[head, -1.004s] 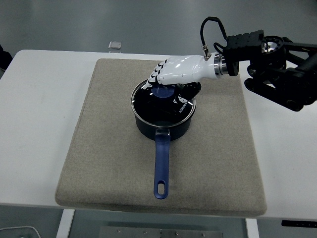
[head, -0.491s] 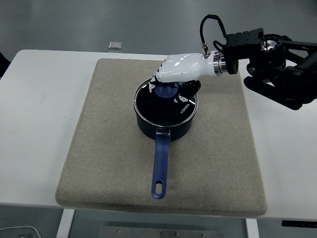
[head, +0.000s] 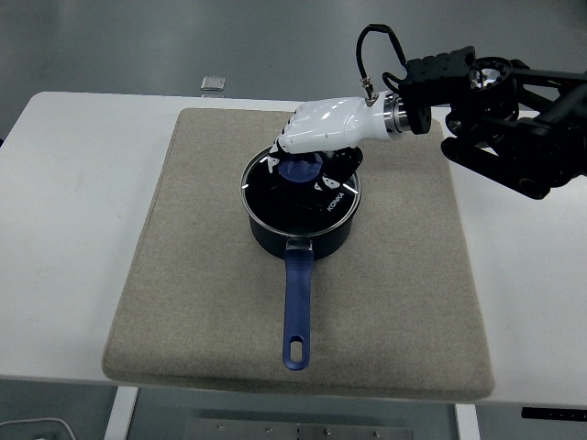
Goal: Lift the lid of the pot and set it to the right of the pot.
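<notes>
While the blue pot (head: 301, 225) sits on the grey mat (head: 183, 275), the right hand (head: 321, 128) grasps the lid (head: 298, 188) by its knob (head: 300, 170); handle points to 6 o'clock.

Right hand (head: 316, 136), flat over the lid knob (head: 298, 170) a second ago, has since arched, fingers curled down around the knob. Hand and wrist have drifted slightly toward the mat's (head: 404, 302) left edge and far edge. Pot lid (head: 301, 188) now sits a touch further left than before, tilted a little on the pot (head: 303, 234); whether it has lifted clear cannot be told.
</notes>
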Tool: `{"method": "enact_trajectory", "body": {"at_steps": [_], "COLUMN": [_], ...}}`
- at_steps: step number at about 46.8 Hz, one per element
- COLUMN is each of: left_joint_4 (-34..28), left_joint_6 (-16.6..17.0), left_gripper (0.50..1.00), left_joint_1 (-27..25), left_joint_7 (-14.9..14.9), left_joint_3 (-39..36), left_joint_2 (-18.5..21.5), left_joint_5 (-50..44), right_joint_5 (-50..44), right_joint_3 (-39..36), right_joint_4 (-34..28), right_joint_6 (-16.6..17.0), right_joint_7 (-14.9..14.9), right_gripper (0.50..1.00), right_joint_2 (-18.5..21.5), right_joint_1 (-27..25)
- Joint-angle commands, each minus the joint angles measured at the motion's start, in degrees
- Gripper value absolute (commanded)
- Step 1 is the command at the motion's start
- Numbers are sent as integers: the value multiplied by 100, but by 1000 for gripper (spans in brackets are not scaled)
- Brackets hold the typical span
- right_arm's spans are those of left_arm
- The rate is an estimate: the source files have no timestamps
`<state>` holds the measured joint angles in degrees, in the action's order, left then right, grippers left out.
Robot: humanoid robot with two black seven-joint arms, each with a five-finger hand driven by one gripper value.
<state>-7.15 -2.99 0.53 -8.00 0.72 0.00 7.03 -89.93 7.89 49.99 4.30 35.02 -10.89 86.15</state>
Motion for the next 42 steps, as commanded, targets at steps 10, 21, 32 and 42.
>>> {"method": "enact_trajectory", "body": {"at_steps": [10, 21, 32, 42], "left_joint_4": [3, -6, -6, 3], "left_joint_6": [0, 0, 0, 0], "left_gripper": [1000, 1000, 1000, 1000], "left_joint_1": [0, 0, 0, 0], "left_joint_7": [0, 0, 0, 0], "left_joint_3": [7, -2, -2, -2], "left_joint_2": [0, 0, 0, 0], "left_joint_5": [0, 0, 0, 0], "right_joint_5": [11, 11, 72, 116], "right_joint_3": [-7, -16, -77, -95], "right_joint_4": [-7, -15, -455, -806], "right_joint_6": [1, 1, 9, 1], "right_joint_7": [-2, -2, -2, -2], "right_gripper": [500, 500, 500, 500], "right_joint_2": [-10, -1, 122, 183], "right_joint_1": [130, 192, 280, 315]}}
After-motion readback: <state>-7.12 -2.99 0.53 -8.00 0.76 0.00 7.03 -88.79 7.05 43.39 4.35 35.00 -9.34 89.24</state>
